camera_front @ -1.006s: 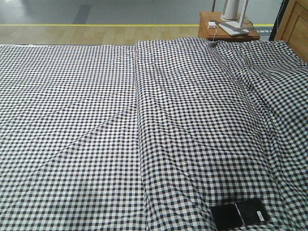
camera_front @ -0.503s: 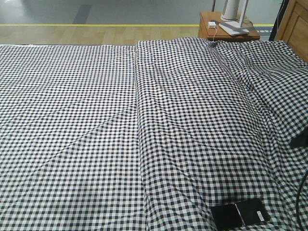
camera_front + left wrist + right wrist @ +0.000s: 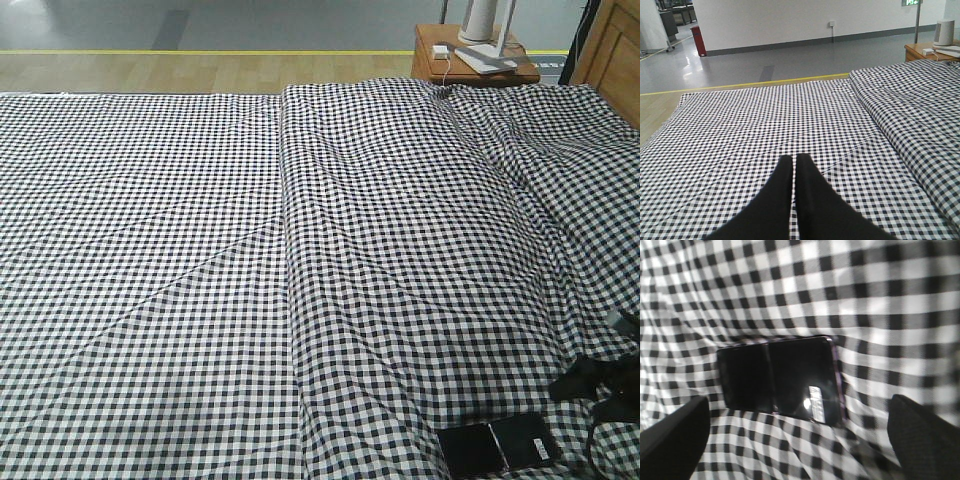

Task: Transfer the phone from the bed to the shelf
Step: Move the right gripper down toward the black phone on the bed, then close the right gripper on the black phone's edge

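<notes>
Phone (image 3: pixel 497 446) lies at the near right of the bed (image 3: pixel 200 250), and the right gripper (image 3: pixel 797 407), just swung in from the right edge, hangs wide open and empty over it, poised to grasp; the left gripper (image 3: pixel 794 167) rests closed, empty.

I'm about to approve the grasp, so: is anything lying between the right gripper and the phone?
Nothing visible does. The right gripper is open above the phone, which lies flat and bare on the bed. Only checked fabric shows between its fingers and the phone's edges.
</notes>
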### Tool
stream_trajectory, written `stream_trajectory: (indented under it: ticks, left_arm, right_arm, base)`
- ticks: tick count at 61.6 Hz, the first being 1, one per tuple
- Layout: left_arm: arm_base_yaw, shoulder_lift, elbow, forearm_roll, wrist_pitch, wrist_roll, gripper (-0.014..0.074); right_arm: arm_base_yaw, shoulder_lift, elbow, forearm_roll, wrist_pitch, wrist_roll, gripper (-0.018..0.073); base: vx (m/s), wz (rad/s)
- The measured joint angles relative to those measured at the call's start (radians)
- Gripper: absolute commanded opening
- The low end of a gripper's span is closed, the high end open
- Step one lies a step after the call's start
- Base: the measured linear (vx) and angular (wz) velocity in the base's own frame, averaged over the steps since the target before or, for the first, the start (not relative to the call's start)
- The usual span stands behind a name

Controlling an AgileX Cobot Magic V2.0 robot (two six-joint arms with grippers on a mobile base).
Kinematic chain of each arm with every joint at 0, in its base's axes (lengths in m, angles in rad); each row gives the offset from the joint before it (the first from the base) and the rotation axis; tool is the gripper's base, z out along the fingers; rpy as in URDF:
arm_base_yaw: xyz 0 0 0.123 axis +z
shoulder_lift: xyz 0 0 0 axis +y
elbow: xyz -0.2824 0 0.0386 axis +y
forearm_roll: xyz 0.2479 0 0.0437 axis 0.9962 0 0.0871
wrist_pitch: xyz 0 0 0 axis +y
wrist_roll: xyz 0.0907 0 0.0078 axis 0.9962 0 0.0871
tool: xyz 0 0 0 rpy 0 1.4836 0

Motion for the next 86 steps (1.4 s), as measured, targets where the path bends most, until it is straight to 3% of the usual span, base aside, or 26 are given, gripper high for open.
stream_trajectory:
  ticks: [21,48,63,77,86]
  left_arm:
    - [0.0,0.0,0.0,0.0,0.0,0.0,0.0001]
    - [0.0,0.0,0.0,0.0,0.0,0.0,0.0001]
    - [0.0,0.0,0.0,0.0,0.0,0.0,0.0001]
    - [0.0,0.0,0.0,0.0,0.0,0.0,0.0001]
    - [0.0,0.0,0.0,0.0,0.0,0.0,0.0001]
  right_arm:
    - [0.0,0.179,-0.162,0.049,0.2,0.009,0.0658]
    - [0.0,0.298,-0.191,0.059,0.211,-0.005,0.0647]
    - [0.004,0.354,-0.191,0.142,0.281,-0.042,0.0629]
    - [0.062,0.359,-0.191,0.173,0.292,-0.067,0.0596]
    - [0.1,0.361,-0.191,0.173,0.292,-0.076,0.0525]
  base:
    - [0.0,0.0]
    - [0.0,0.0]
    - [0.0,0.0]
    - [0.0,0.0]
    - [0.0,0.0]
